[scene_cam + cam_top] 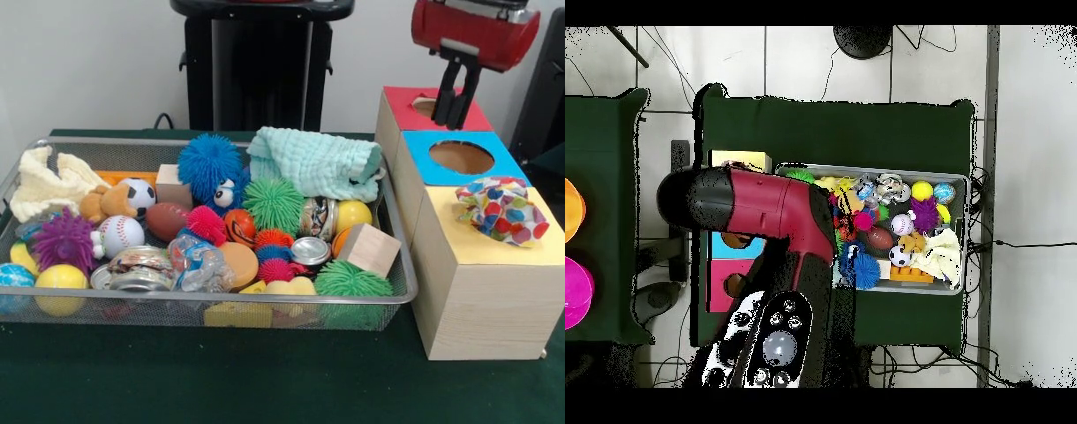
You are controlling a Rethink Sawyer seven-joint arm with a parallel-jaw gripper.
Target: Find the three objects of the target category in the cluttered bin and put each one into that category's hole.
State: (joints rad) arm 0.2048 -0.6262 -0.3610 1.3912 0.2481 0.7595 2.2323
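The wire mesh bin (265,301) sits at the left, full of clutter; in the overhead view it (967,235) is at the right. Three wooden boxes stand in a row beside it. The nearest has the yellow top (494,247). A polka-dot cloth (501,210) lies on that top, and the hole does not show. My gripper (455,119) hangs above the boxes, shut and holding nothing. In the overhead view the arm (780,215) hides the gripper. A mint cloth (313,163) and a cream cloth (48,181) lie in the bin.
The blue-topped box (424,172) with an open round hole stands between the red and yellow ones. The bin also holds spiky balls, toy sports balls, cans, a wooden cube (369,249) and a teddy bear. The robot's black pedestal (256,66) stands behind the bin.
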